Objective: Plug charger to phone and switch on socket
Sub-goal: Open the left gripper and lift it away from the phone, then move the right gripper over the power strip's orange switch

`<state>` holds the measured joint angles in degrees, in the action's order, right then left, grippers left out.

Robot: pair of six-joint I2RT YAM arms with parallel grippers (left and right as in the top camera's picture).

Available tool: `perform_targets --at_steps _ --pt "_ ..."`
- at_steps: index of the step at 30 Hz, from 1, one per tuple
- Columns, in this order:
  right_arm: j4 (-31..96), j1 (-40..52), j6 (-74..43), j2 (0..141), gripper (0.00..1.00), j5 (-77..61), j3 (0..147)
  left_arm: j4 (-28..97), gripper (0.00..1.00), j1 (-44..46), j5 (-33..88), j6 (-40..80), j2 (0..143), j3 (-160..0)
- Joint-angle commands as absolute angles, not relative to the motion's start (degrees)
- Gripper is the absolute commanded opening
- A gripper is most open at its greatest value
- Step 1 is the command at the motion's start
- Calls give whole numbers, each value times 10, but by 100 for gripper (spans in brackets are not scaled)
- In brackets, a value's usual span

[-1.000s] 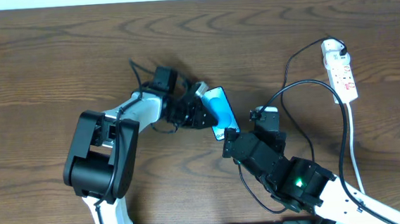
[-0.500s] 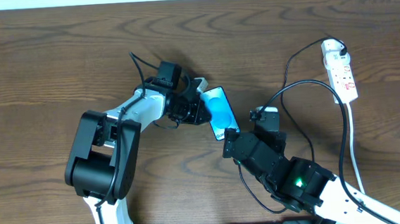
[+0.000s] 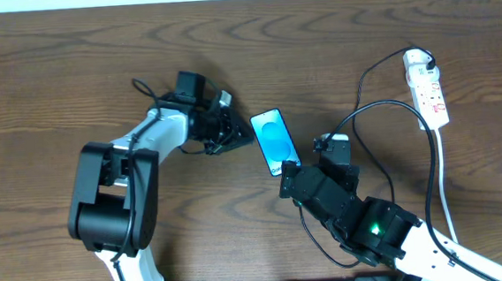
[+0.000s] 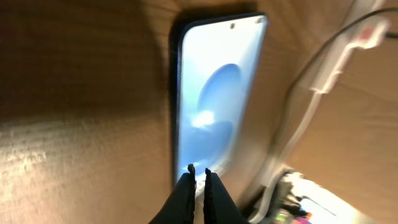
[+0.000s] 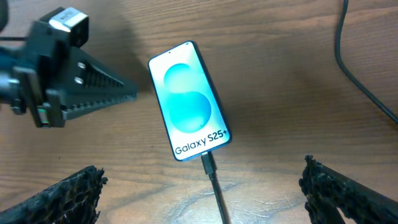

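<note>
On desk [image 3: 69, 73]: charger [image 5: 209, 167] tip sits in phone [image 5: 189, 101].
L end effector [image 4: 199, 177] pinched together near phone; R end effector [image 5: 202, 177] spread wide apart.

Left arm [image 3: 157, 131]: white shell along the links, bulky black housing [image 3: 104, 199] at the base end, thin black cable [image 3: 144, 88] looped beside the wrist. Right arm [image 3: 344, 207] — mostly black and blocky, small green light [image 3: 374, 230] on one joint, white shell lower down. Black jaws on both: slim, tapered to points on the left, with a white label [image 5: 65, 15] nearby; coarse and rough-textured on the right.
</note>
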<state>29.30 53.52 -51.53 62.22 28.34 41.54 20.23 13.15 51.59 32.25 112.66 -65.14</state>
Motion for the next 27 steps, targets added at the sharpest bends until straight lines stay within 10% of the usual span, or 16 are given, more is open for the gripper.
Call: perform_targets --at_steps 1,7,19,27 --pt "294 532 -522 623 99 281 423 218 7 107 623 383 1113 -656" --pt "324 532 -523 623 98 275 423 303 7 83 646 382 1113 -656" --pt "316 473 -523 623 1 235 423 327 7 73 675 341 1113 -656" --pt "359 312 -522 623 1 103 423 327 7 73 675 341 1113 -656"
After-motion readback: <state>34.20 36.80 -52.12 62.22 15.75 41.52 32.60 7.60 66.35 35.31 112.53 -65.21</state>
